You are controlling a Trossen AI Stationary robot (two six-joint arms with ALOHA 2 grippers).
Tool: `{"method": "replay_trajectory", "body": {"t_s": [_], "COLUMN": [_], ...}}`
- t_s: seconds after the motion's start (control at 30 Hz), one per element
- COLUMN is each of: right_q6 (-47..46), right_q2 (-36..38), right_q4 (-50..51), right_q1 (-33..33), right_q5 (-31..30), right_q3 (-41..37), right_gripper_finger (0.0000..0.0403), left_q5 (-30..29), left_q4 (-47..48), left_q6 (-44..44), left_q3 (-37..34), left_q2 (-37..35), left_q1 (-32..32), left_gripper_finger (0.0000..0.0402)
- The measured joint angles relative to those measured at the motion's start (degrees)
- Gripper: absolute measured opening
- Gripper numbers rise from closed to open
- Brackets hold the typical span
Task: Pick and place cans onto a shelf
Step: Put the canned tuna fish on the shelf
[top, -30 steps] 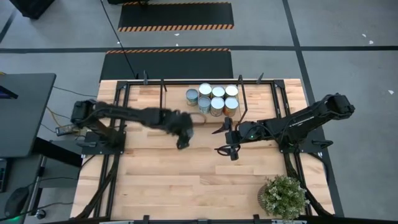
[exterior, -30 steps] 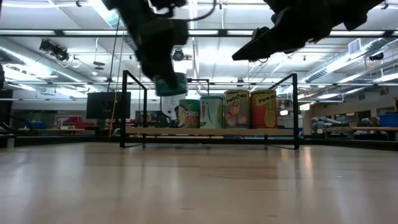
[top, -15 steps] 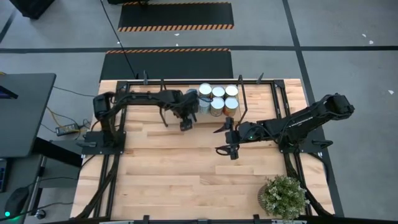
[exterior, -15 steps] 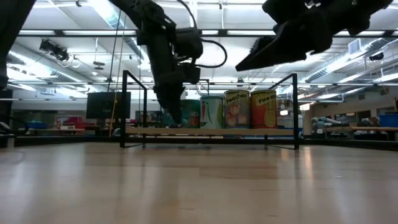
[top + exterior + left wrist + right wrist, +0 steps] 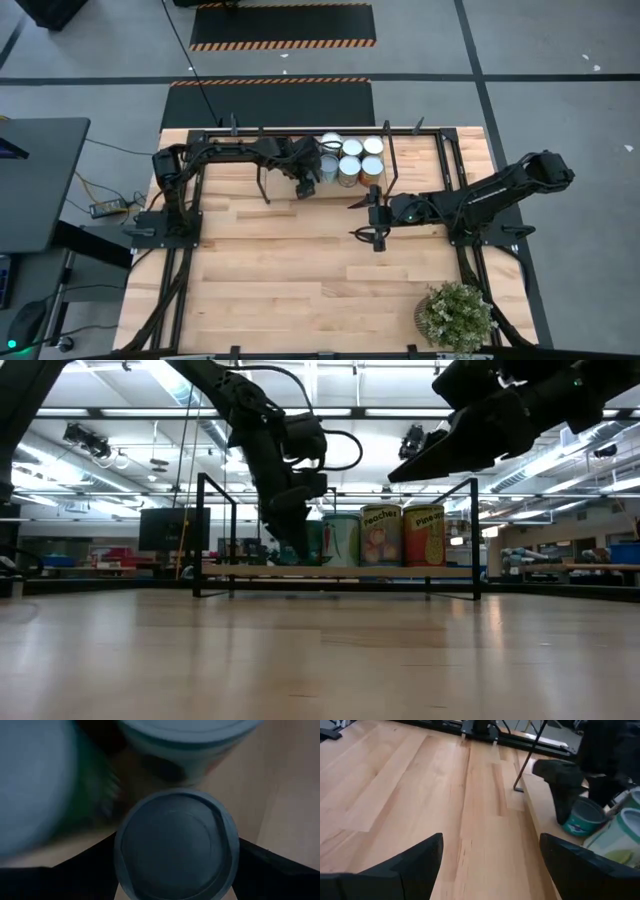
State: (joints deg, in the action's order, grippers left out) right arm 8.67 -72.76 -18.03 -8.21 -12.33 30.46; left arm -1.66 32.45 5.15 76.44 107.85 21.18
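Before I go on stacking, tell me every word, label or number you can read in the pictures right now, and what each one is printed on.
"Peaches": on the label of the peach can on the shelf, low view.
"Pinea…": the start of a word on the can with pineapple art, the rest curving out of sight.
The green-labelled can beside them carries a picture only, no readable text.
The teal can by the left gripper: label too blurred to read.
Can tops in the high view: no readable text.

left arm [image 5: 230,152]: dark, jointed, black cable loop | right arm [image 5: 470,198]: dark, jointed
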Motion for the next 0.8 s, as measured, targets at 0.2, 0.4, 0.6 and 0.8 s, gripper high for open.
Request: {"method": "replay_trajectory", "body": {"t_s": [0.2, 0.4, 0.6, 0.8], "right_q6": [-1.7, -2.8, -4.4, -5.0], "right_q2": [0.5, 0.5, 0.5, 0.5], "right_q4": [-0.1, -0.4, -0.8, -0.7], "right_q1": [0.0, -0.1, -0.3, -1.2], "right_q5": [0.0, 0.0, 0.0, 0.0], "right_q3": [-0.9, -0.9, -0.9, -0.9], "right_gripper_finger": [0.0338, 0.0338, 0.0338, 0.0338], "left_q5": [0.1, 0.2, 0.2, 0.8], "left_q4": [-0.3, 0.4, 0.3, 0.3], "left_q6": [0.0, -1.4, -1.1, 0.0], "left_q3": [0.0, 0.0, 0.0, 0.0], "left_q2": [1.0, 1.6, 1.6, 1.7], "left_q1": [-0.2, -0.6, -1.2, -1.2], "left_gripper_finger": [0.0306, 0.0313, 0.0314, 0.0315]}}
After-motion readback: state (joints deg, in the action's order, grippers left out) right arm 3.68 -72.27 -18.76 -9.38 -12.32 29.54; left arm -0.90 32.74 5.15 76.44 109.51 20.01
